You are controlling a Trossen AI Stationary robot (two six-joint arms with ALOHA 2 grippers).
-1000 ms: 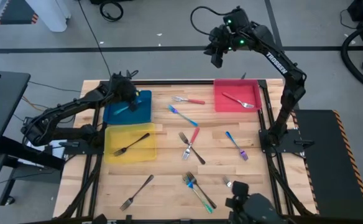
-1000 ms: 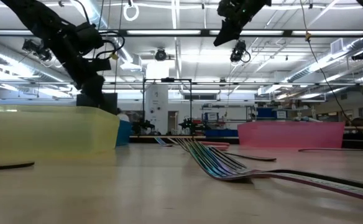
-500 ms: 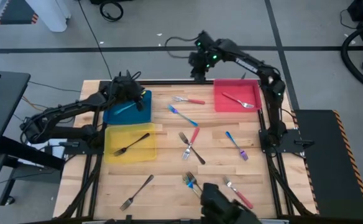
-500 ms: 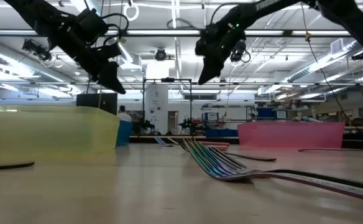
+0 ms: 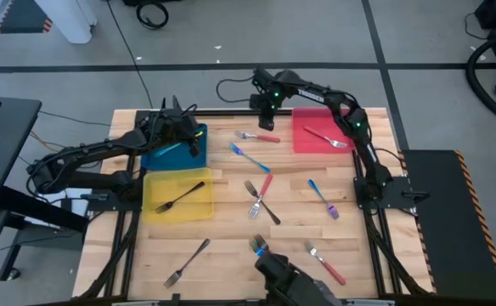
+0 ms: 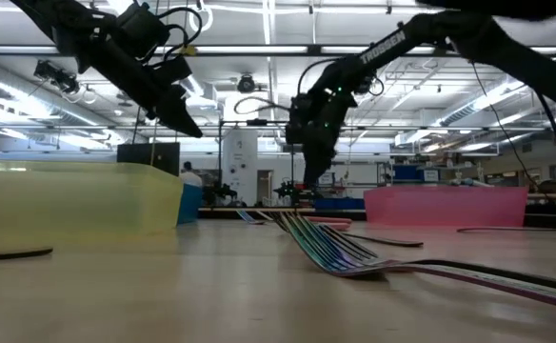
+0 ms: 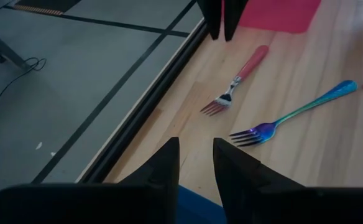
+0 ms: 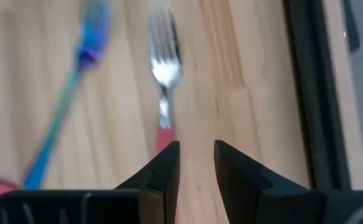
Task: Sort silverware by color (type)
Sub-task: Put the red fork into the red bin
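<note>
Small forks lie scattered on the wooden table. A red-handled fork [image 5: 259,136] lies near the far edge, a blue fork [image 5: 250,157] just nearer. My right gripper [image 5: 266,119] hangs open right above the red-handled fork [image 8: 163,81], pointing steeply down, holding nothing. My left gripper [image 5: 195,138] hovers open and unladen over the far right corner of the blue tray [image 5: 167,157], where a blue fork [image 5: 173,147] lies. The red tray [image 5: 324,144] holds one fork [image 5: 326,138]; the yellow tray [image 5: 159,204] holds a dark fork [image 5: 180,195].
Crossed forks [image 5: 261,197] lie mid-table, a blue fork [image 5: 323,197] to their right, a grey one [image 5: 187,262] at the near left, more [image 5: 324,263] at the near edge. A dark blurred shape [image 5: 290,280] covers part of the near edge. Black rails frame the table.
My right gripper has dropped from high beyond the far edge, coming down and toward the table's left, tipping steeply downward until it hangs just above the red-handled fork. My left gripper has swung toward the table's right over the blue tray and tipped up a little. No fork has moved.
</note>
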